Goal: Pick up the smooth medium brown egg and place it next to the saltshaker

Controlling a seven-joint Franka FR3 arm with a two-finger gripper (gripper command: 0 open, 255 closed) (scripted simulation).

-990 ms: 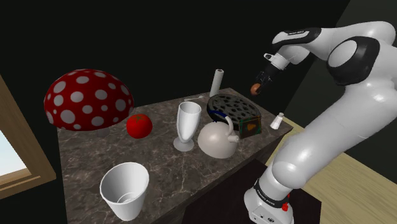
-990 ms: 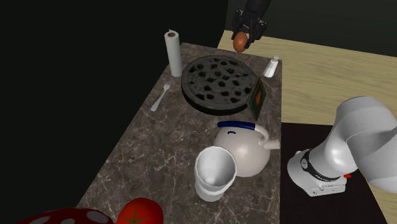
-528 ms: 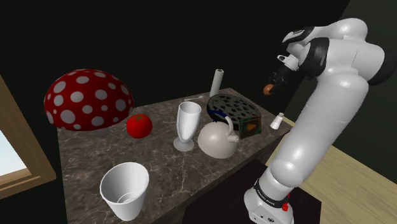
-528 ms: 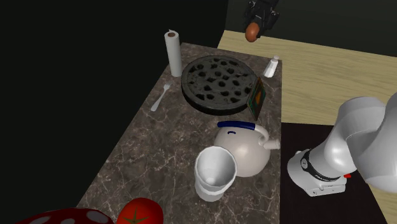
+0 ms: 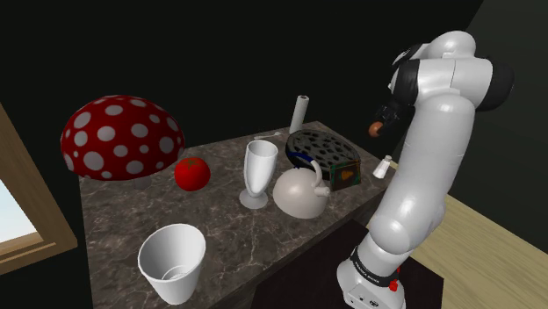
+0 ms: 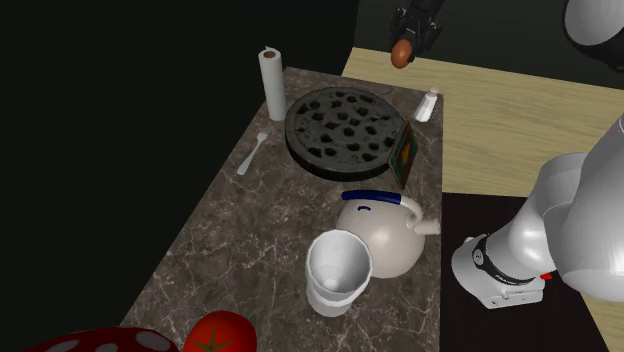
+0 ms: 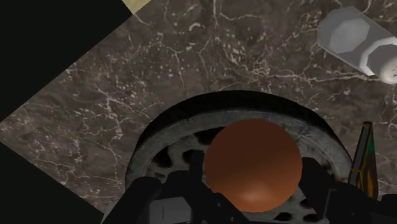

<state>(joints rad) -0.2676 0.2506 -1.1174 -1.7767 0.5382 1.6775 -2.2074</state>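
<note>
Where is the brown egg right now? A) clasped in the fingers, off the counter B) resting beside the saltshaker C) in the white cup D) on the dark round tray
A: the egg sits clasped between the fingers, in the air, apart from the saltshaker.

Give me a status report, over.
Gripper shut on brown egg, high above counter. Saltshaker upright near counter's corner. Path looks clear.

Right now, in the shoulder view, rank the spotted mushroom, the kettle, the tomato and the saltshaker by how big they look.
1. spotted mushroom
2. kettle
3. tomato
4. saltshaker, which is smallest, though it also looks farther from the camera.
</note>
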